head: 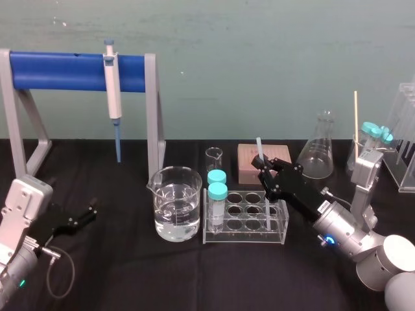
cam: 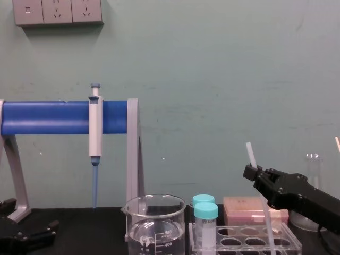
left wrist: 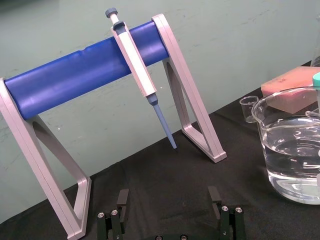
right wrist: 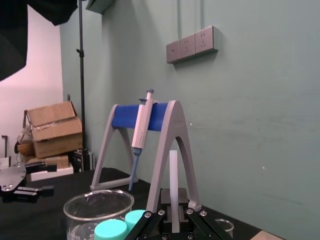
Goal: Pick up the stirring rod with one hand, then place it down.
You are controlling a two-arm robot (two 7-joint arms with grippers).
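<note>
— What does the right tool hold?
— The right tool (head: 264, 172) is clenched on the stirring rod (head: 259, 150), gripping it near the upper part. The rod is thin, straight, whitish and translucent. It stands almost upright, and its lower end reaches down into the clear plastic tube rack (head: 245, 236).
— And the other one?
— The left tool (head: 87, 212) is low at the left side of the black bench (head: 130, 278), fingers spread, holding nothing. A round glass beaker (head: 175, 204) with water stands just beside the rack.
</note>
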